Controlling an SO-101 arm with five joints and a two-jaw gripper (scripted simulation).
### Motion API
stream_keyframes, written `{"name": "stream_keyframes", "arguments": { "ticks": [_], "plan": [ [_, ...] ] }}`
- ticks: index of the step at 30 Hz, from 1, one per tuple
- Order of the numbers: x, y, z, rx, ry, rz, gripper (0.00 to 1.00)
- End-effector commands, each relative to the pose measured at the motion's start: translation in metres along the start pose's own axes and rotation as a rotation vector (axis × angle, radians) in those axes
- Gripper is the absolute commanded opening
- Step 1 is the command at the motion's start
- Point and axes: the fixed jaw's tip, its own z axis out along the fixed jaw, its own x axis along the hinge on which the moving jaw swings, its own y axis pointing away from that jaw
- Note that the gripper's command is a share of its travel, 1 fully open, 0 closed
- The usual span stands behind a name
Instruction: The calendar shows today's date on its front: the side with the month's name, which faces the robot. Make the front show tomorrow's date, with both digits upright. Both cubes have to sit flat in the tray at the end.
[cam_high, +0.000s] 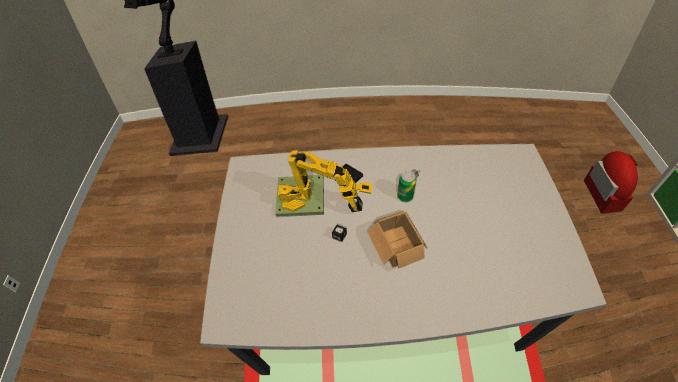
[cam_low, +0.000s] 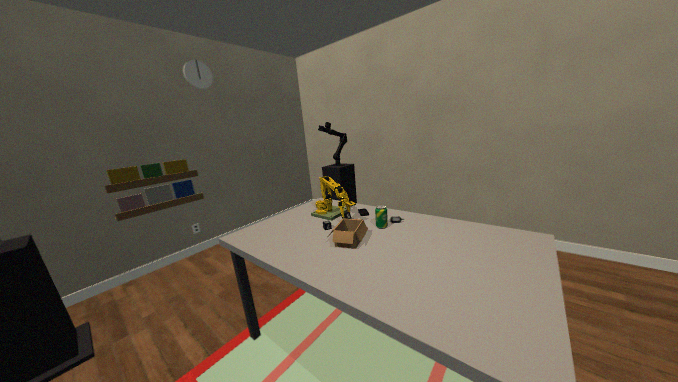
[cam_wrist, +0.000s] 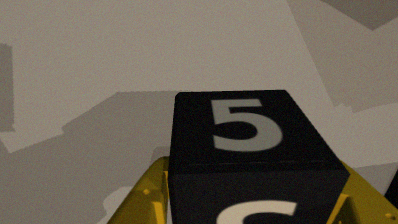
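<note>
Jaws pinching black cube (cam_wrist: 255, 155), gripper (cam_high: 356, 204) angled down, 5 face upright twd wrist cam, 2nd cube (cam_high: 339, 232) on table (cam_high: 500, 280)

held cube (cam_wrist: 250, 150): lower-face digit cut off by wrist frame edge. second cube (cam_high: 339, 232): digit too small to read confidently. gripper (cam_high: 355, 204) fingers tiny in top view; tray unidentifiable.

- Yellow arm (cam_high: 320, 172) with black joints, on pale green base plate (cam_high: 281, 210)
- Black cube (cam_wrist: 252, 155) in yellow gripper (cam_wrist: 250, 200); pale grey "5" on upper face
- Second black cube (cam_high: 339, 233), pale digit on top
- Tan cardboard box (cam_high: 407, 255)
- Green can (cam_high: 407, 188), yellow marking, silver top
- Light grey table (cam_high: 450, 280)
- Brown plank floor (cam_high: 125, 280)
</note>
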Motion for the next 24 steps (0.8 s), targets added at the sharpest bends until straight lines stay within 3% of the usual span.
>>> {"name": "stream_keyframes", "arguments": {
  "ticks": [1,16,24],
  "plan": [
    [-0.0035,-0.0003,-0.0008,0.001,-0.075,0.015,0.00],
    [-0.0069,-0.0017,-0.0007,0.006,-0.350,0.042,0.00],
    [-0.0069,-0.0019,-0.0016,0.007,-0.384,0.046,0.00]
  ]
}}
